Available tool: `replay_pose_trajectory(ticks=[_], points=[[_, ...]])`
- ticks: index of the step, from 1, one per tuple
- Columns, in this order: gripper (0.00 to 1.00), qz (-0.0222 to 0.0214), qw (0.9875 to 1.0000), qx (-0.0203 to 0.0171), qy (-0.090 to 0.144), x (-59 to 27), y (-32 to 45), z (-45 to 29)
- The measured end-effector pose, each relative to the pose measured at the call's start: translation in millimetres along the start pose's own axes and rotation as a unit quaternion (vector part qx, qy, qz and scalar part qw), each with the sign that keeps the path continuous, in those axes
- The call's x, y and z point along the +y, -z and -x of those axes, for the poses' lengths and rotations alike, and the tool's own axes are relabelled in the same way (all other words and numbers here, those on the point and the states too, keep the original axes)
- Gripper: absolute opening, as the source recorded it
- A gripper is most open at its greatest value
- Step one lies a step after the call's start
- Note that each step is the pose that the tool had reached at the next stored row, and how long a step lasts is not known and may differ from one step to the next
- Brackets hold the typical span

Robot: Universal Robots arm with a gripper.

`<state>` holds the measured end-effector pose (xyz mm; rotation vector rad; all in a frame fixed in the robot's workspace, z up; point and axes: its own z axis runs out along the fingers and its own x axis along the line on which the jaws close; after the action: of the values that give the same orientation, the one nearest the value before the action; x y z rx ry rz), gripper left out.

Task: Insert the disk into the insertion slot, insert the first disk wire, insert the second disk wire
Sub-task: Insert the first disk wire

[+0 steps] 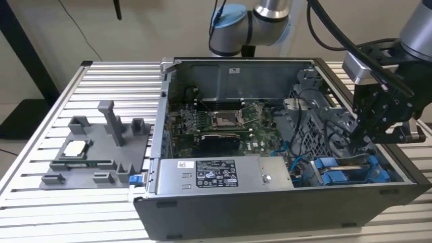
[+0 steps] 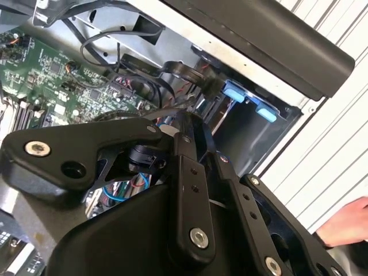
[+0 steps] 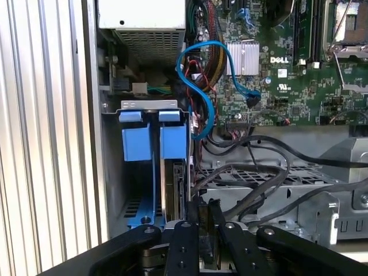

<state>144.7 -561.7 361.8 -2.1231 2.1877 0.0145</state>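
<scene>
The flat silver-grey disk (image 3: 179, 188) in its blue frame is seen inside the dark grey metal slot (image 3: 133, 206). The black gripper (image 3: 205, 211) is held just beside that slot; its grip cannot be told.

The open computer case (image 1: 270, 207) stands on the worktop (image 1: 108, 76), with a parts tray (image 1: 94, 152) beside it on the exterior view's left. Inside the case, the power supply box (image 1: 216, 174) lies along the near wall, and the motherboard (image 1: 223, 121) lies behind it, farther back. The insertion slot (image 1: 347, 169) sits in the near corner at the exterior view's right, just beside the power supply box. The tool (image 1: 368, 142) hangs just beside the insertion slot.
</scene>
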Motion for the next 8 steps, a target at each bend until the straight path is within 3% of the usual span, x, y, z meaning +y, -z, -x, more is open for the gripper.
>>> replay_pose_trajectory(ticks=[8], points=[[0.2, 0.0027, 0.9999, 0.0036, 0.011, 0.0, -7.4, -1.5]])
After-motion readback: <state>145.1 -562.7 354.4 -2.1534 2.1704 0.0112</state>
